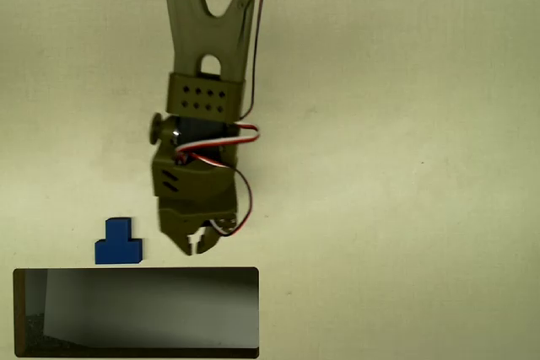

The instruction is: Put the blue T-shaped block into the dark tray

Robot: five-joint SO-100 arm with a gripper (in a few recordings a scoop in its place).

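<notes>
- Reaching down from the top edge of the overhead view, the olive-green arm (pixel 207 65) ends in the pincer (pixel 197 246), whose tips sit just above the tray's upper rim.
- Pincer tips look close together with nothing between them; whether they are fully clenched I cannot tell.
- Blue block (pixel 118 243) lies flat on the pale worktop (pixel 396 166), left of the pincer, apart from it, stem pointing up in the picture.
- Dark tray (pixel 135 272) lies just below the block, outside which the block rests.
</notes>
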